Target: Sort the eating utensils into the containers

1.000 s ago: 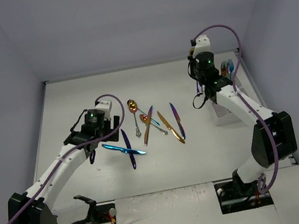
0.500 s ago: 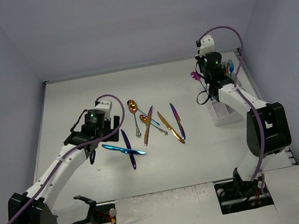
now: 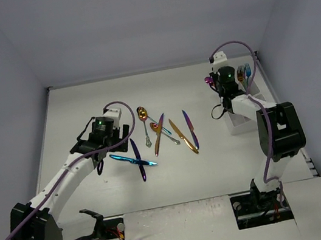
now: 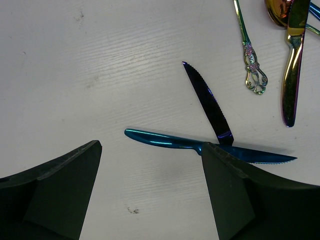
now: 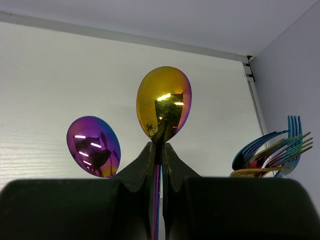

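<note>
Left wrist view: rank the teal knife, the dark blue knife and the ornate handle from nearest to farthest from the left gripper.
1. The teal knife, lying crosswise just ahead of the open left gripper.
2. The dark blue knife, crossing the teal one and pointing up and away.
3. The ornate handle, farther off at the upper right.

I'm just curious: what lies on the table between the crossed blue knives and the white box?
In the top view, a loose cluster of cutlery, including a gold spoon, a gold knife and a purple knife.
</note>
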